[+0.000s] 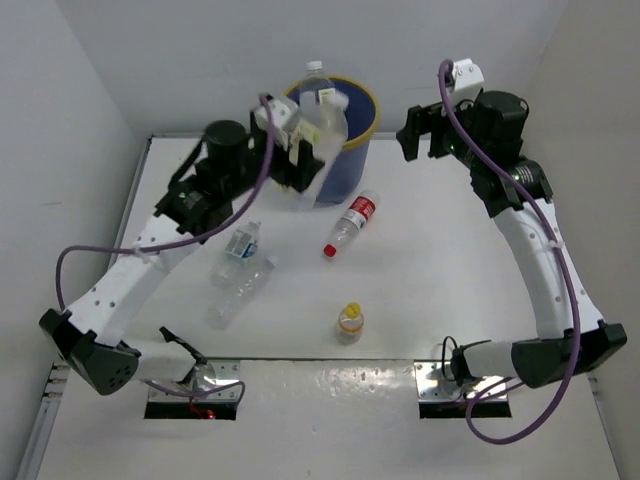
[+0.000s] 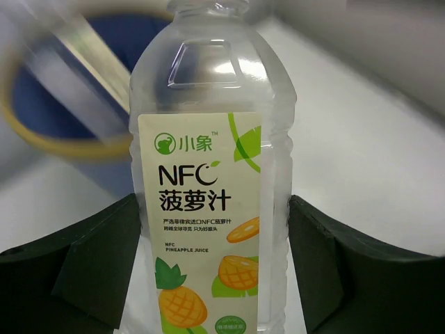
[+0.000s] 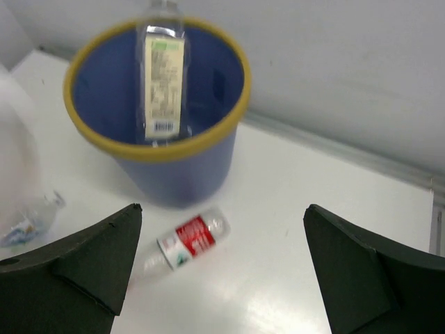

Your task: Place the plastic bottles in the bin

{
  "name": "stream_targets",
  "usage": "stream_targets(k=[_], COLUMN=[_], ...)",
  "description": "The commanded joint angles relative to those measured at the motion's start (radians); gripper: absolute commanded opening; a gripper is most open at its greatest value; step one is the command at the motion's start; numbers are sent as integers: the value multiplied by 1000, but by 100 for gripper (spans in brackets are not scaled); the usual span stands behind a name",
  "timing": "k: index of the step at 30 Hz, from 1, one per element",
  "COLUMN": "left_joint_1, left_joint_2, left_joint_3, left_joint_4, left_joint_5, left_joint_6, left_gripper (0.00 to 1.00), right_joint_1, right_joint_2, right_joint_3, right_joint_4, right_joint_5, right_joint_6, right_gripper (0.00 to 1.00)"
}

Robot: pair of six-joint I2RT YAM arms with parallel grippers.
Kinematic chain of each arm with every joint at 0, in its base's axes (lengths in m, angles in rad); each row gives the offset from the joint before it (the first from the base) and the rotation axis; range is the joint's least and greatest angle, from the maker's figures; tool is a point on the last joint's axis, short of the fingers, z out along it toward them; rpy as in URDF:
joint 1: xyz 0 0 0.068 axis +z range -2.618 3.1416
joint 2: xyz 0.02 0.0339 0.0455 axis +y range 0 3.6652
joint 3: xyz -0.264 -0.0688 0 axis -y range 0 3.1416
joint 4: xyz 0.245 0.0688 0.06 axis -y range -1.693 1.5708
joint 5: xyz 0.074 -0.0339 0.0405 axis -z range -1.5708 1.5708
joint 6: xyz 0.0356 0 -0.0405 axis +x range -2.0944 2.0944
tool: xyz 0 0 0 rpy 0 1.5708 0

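Clear moulded plastic juice bottle (image 2: pixel 212 174), round blue bin (image 3: pixel 182 174), yellow rim

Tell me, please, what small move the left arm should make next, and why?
Probably carry the juice bottle a little further, over the middle of the bin, before opening. The left jaws hold it lifted at the bin's near rim, not clearly above the opening, so a release here might hit the rim. A second bottle already stands inside.

Bin (image 1: pixel 350 168): blue, yellow rim. Juice bottle (image 2: pixel 208 174): clear, cream label, orange-green pineapple print. Mid-worktop bottle (image 1: pixel 352 222): red label, red cap.
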Motion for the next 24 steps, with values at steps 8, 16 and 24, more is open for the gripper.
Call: stream_targets(k=[8, 16, 24], left_joint_1=[117, 229, 239], left_joint_2=[287, 590, 644], left_joint_3=[396, 548, 441], left_joint_4=[503, 669, 678], left_joint_5=[-132, 92, 102], left_joint_6=[63, -152, -156], left_gripper=[0, 0, 17], right_joint_1=[-51, -103, -145], right_joint_2=[-89, -98, -121], right_joint_3=[-263, -305, -351], right_joint_4=[-65, -84, -91], right_joint_5=[-146, -162, -193], right_joint_6=[21, 22, 22], right_gripper=[96, 96, 96])
